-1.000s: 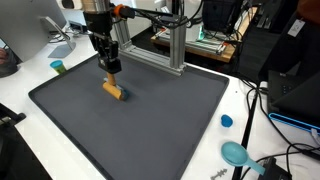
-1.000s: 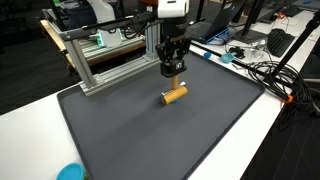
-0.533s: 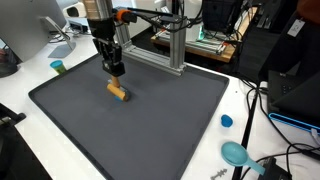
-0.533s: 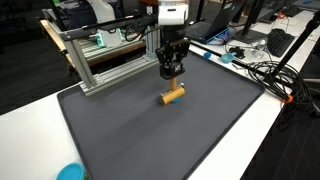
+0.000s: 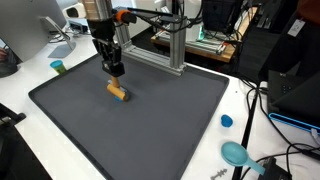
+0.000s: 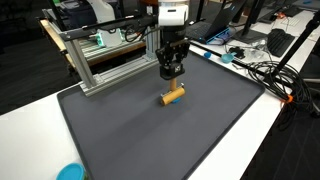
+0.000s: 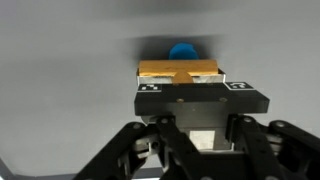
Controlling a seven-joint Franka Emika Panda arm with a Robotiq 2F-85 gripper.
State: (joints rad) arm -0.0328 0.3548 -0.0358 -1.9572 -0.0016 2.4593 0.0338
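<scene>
Orange peg (image 5: 118, 91) held between jaws, over dark mat (image 5: 150, 125). Jaws about half open.

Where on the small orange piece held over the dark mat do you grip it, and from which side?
I grip the orange piece by its upright handle, from above. It is held between the jaws, with the roller part hanging below them.
</scene>
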